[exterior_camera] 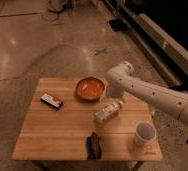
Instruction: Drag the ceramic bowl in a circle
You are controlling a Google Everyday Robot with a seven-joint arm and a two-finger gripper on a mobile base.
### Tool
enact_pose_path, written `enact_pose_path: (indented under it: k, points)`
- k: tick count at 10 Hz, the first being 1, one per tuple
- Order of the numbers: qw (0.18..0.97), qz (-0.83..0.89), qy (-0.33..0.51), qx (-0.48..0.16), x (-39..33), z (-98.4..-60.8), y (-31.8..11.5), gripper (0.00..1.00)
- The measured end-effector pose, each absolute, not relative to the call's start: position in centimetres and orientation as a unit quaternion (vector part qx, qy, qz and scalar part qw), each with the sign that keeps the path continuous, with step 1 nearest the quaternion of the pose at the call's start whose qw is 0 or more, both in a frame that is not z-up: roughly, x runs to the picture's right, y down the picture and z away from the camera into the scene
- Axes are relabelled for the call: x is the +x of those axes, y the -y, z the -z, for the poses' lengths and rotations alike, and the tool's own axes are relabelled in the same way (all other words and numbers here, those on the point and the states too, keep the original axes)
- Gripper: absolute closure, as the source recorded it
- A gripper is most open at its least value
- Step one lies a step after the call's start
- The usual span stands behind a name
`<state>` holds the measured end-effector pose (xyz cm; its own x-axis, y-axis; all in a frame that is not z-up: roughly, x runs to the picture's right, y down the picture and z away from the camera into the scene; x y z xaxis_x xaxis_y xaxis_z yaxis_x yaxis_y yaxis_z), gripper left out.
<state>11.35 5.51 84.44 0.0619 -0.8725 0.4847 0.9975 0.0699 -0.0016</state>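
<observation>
The ceramic bowl (89, 89) is orange-red, round and shallow. It stands upright at the back middle of the wooden table (52, 130). My white arm (152, 95) reaches in from the right and bends down at the bowl's right side. The gripper (111, 91) is well above the table near the bowl's right rim, mostly hidden behind the arm. I cannot tell whether it touches the bowl.
A small bottle (108, 111) lies on its side just in front of the gripper. A white paper cup (144, 134) stands at the front right. A mostly white snack bar (52, 101) lies at the left. A dark blue and red packet (93, 145) lies at the front edge.
</observation>
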Motion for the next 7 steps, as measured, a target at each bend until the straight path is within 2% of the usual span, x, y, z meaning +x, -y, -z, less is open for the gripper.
enact_pose_path:
  k: [7]
  points:
    - [0.698,0.669,0.191,-0.168,8.1,-90.3,-2.0,0.20]
